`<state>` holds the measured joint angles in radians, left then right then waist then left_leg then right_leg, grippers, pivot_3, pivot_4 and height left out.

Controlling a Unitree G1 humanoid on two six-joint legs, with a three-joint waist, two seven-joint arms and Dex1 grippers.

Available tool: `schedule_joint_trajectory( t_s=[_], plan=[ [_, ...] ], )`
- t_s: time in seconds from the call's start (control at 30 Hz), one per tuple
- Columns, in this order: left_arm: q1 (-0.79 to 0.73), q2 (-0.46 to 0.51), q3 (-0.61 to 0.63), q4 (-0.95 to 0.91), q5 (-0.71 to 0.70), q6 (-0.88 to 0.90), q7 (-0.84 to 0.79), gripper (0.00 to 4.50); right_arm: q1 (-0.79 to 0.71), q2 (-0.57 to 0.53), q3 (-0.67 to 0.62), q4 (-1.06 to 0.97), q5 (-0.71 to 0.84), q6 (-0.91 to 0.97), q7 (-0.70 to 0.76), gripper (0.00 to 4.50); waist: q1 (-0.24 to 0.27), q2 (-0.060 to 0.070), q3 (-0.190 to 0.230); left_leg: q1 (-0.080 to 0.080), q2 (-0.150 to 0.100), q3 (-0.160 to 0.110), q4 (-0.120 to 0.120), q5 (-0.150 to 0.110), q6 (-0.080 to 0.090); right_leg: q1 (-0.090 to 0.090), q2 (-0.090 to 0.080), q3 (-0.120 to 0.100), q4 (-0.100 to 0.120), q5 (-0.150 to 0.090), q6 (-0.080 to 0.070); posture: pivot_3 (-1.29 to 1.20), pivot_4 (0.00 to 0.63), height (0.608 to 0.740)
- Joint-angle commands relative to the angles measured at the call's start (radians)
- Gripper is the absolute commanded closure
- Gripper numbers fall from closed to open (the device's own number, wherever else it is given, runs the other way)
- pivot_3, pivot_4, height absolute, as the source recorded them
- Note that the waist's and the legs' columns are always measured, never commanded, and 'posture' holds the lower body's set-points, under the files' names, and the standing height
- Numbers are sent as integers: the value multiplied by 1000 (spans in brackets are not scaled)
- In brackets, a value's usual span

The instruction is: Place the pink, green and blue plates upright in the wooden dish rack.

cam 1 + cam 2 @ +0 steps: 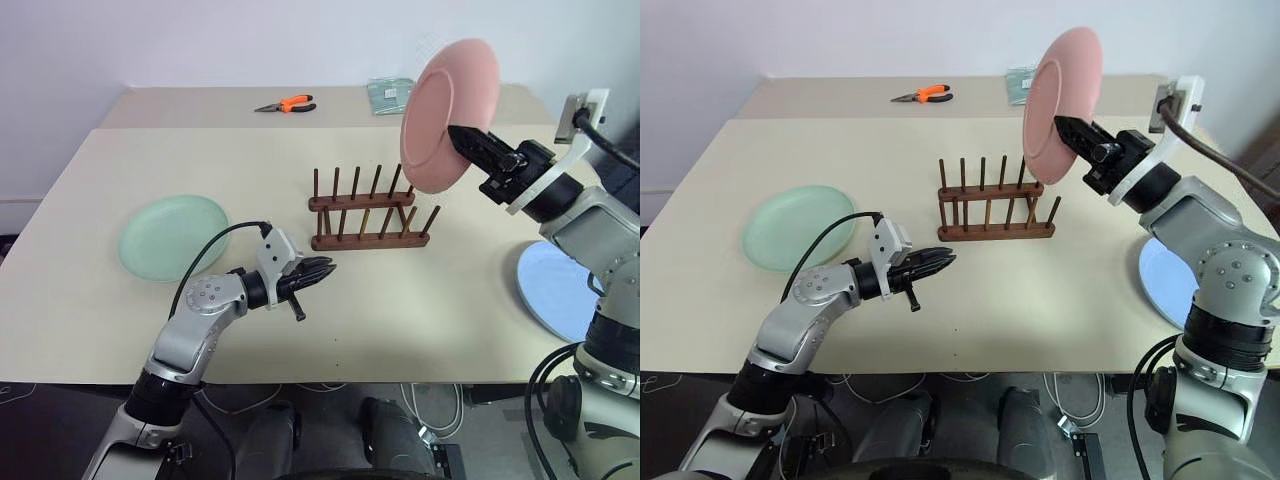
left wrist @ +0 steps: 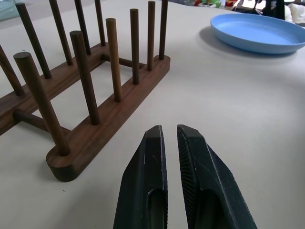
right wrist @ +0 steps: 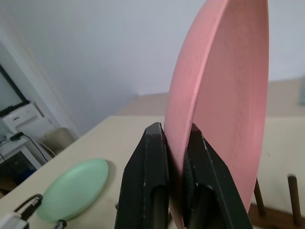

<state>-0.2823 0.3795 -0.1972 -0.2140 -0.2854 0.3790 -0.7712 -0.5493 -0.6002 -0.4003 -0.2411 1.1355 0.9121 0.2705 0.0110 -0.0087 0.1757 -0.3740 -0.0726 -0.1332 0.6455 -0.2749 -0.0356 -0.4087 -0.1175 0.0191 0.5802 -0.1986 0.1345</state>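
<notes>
Right end effector (image 1: 462, 131): fingers pinch the pink plate (image 1: 449, 112) by its rim; plate held upright in the air, above and just right of the wooden dish rack (image 1: 367, 213)
Left end effector (image 1: 326, 268): fingers pressed together on nothing; hovers low over the table (image 1: 100, 210), near the rack's front-left corner
Rack: empty, mid-table; bare tabletop open on every side
Green plate (image 1: 173, 236): flat on the table, well left of the rack
Blue plate (image 1: 556, 288): flat, near the table's right edge
Far table: orange-handled pliers (image 1: 285, 104); clear packet (image 1: 389, 94), no writing legible
Room: pale cream tabletop; plain white wall behind
</notes>
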Motion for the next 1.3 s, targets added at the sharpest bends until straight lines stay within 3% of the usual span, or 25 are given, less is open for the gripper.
schedule_joint_trajectory(
  t_s=[0.03, 0.13, 0.17, 0.23, 0.33, 0.5, 0.57, 0.63, 0.77, 1.03, 1.13, 1.3],
  plan=[
    [4, 8, 24, -52, -20, 2, 4, 4067, 13, 1, 9, 16, -30, -8, -1, 4465, 0, 0, 0, 0, 0, 0, 0, 0, 0, 0, 0, 0, 0, 0, 0, 0, 150, 740],
    [9, 16, 32, -62, -30, 12, 6, 4067, 26, 5, 31, 48, -75, -28, 17, 4465, -1, 0, 0, 0, 0, 0, 0, 0, 0, 0, 0, 0, 0, 0, 0, 0, 150, 740],
    [11, 19, 36, -66, -38, 23, 6, 4067, 27, 3, 40, 56, -96, -38, 24, 3703, -1, 0, 0, 0, 0, 0, 0, 0, 0, 0, 0, 0, 0, 0, 0, 0, 150, 740],
    [13, 20, 54, -74, -56, 49, 14, 4067, 25, -10, 69, 58, -168, -86, 52, 3032, -1, 0, 0, 0, 0, 0, 0, 0, 0, 0, 0, 0, 0, 0, 0, 0, 150, 740],
    [-2, 5, 143, -60, -94, 74, 76, 2697, 6, -51, 120, 44, -362, -251, 89, 1454, -2, 0, 0, 0, 0, 0, 0, 0, 0, 0, 0, 0, 0, 0, 1, 0, 150, 740],
    [-63, 13, 344, 66, -12, 55, 339, 288, -69, -124, 129, 98, -563, -431, 117, 1445, -2, 0, 0, 0, 0, 0, 0, 0, 0, -1, 0, 0, 0, -1, 7, 0, 150, 740],
    [-89, 26, 425, 127, 41, 61, 476, 226, -95, -158, 148, 107, -626, -501, 162, 929, -5, 0, 0, 1, 0, 0, 0, 0, 0, -1, 1, 0, 0, -1, 7, 0, 150, 740],
    [-111, 35, 521, 164, 96, 103, 642, 226, -125, -177, 171, 86, -647, -545, 226, 156, -9, 0, 0, 1, 0, 0, -1, 0, 0, -1, 1, 0, 0, 0, 7, 0, 150, 740],
    [-108, 35, 720, 159, 156, 263, 922, 226, -151, -156, 305, -94, -565, -477, 383, 65, -28, -2, 0, 1, 0, -1, -3, 0, 0, -1, 1, 0, 0, 0, 7, 0, 150, 740],
    [-67, -116, 868, 16, -37, 550, 938, 226, -54, -25, 503, -214, -595, -463, 449, 65, 2, -8, -1, 0, -1, -3, 0, 0, -1, 0, 0, -1, 0, 1, 6, 0, 150, 740],
    [-82, -200, 953, -1, -144, 604, 948, 1011, -15, 12, 555, -224, -634, -476, 454, 0, 2, -10, 0, 0, -1, -3, 0, 0, -2, 0, 0, -2, 1, 1, 5, 0, 150, 740],
    [-128, -261, 1039, 16, -234, 587, 995, 3542, 22, 21, 597, -209, -690, -481, 475, 0, 1, -10, 0, 1, -1, -3, 0, 1, -2, -1, 0, -2, 2, 1, 5, 0, 150, 740]
  ],
)
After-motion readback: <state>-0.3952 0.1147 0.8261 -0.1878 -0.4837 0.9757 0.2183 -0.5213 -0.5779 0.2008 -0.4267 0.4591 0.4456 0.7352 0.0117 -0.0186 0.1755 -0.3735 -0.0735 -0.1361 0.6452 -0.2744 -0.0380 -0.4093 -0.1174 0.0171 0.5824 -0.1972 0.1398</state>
